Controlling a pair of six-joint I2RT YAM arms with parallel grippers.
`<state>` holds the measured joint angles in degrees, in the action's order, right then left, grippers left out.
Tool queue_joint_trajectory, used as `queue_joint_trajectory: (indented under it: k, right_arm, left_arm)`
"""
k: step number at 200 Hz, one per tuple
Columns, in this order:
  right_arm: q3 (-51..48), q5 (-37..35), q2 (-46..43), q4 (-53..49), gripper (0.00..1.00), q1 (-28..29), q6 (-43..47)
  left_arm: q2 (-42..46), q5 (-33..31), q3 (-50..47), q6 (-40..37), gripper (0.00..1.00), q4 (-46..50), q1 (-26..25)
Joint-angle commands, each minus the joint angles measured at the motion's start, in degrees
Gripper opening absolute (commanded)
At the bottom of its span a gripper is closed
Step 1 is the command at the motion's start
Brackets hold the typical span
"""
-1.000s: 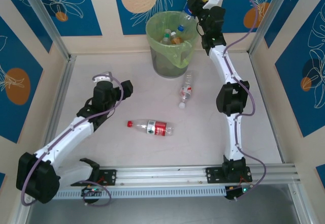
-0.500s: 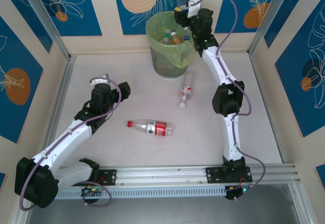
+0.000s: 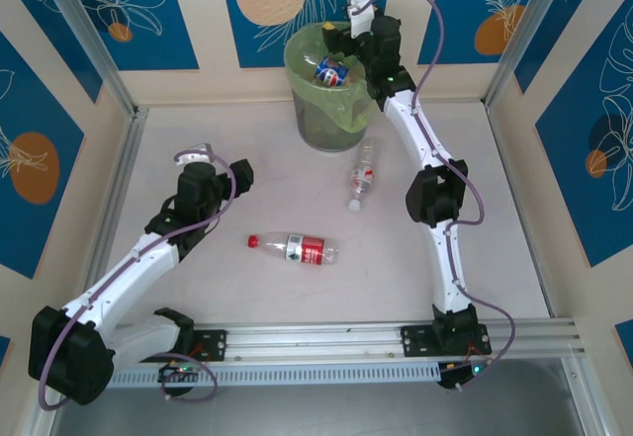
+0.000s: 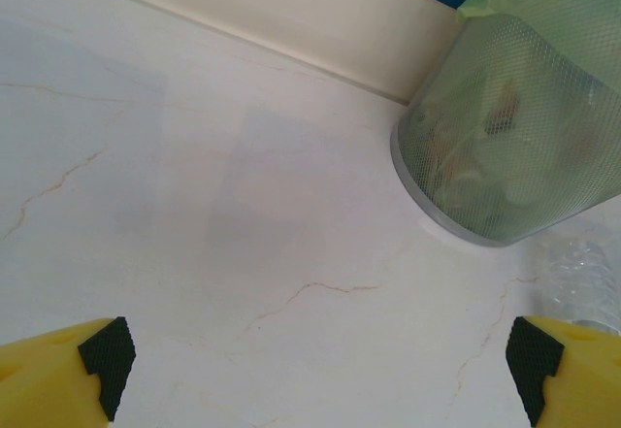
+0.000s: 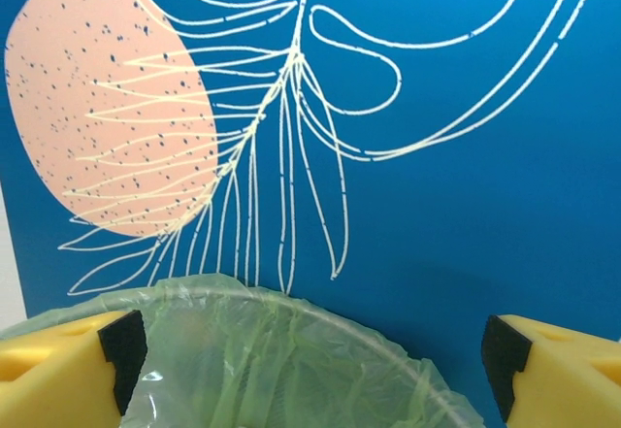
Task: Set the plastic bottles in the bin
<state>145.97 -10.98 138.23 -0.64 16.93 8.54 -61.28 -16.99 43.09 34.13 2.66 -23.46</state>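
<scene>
Two plastic bottles (image 3: 297,248) lay on the table (image 3: 247,298) near the bin (image 3: 316,131); others lay inside. Light, thin-walled, slippery: the labelled mid-body was judged the best hold. The left gripper (image 4: 315,360) and the right gripper (image 5: 310,350), above the bin, stood wide open, empty.

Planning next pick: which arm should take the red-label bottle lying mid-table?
Left. The left gripper, open, hangs over the table on the red-label bottle's side; the right gripper, open, is stretched out above the bin.
</scene>
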Motion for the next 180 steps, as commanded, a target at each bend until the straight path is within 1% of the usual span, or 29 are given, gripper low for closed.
queue_joint_trajectory:
  k: [1,32,47,54,83,108,123,153,163,180]
  right_arm:
    - [3.1,-0.6,0.1,-2.2,0.92,-0.2,-3.2]
    - [2.9,0.3,-1.6,-5.1,0.93,-0.4,-6.4]
    - [2.7,2.1,-3.0,-7.3,1.00,-0.5,-7.7]
    - [2.3,3.1,-3.9,-8.1,1.00,-0.5,-8.3]
    - [-3.2,7.4,-9.1,-7.9,1.00,-0.1,-9.8]
    - [-8.6,9.1,-14.0,-6.6,1.00,0.1,-10.5]
    - [-12.9,9.5,-17.4,-5.2,1.00,0.2,-11.6]
    - [-24.9,10.6,-26.3,-2.1,1.00,0.0,-16.9]
    - [-30.3,11.1,-30.0,-0.2,0.99,0.1,-17.8]
    - [-40.6,11.5,-36.7,3.5,0.99,0.1,-19.4]
  left_arm:
    - [0.3,0.1,-1.0,-0.2,1.00,0.4,0.9]
    - [-0.2,0.6,-0.9,-0.3,1.00,0.4,1.0]
    - [-0.7,1.1,-0.7,-0.2,1.00,0.6,1.0]
    - [-1.2,1.2,-0.4,0.2,1.00,1.0,1.1]
    - [-3.4,1.9,0.7,2.1,1.00,2.5,1.1]
    - [-5.3,2.1,2.0,5.7,1.00,5.0,1.3]
    - [-6.5,2.1,3.3,8.8,1.00,8.3,1.4]
    - [-7.7,6.5,5.8,14.5,1.00,14.7,0.9]
    - [-7.9,4.5,7.0,16.2,0.99,18.7,-0.7]
    - [-7.7,-1.7,9.1,19.0,1.00,24.7,-4.3]
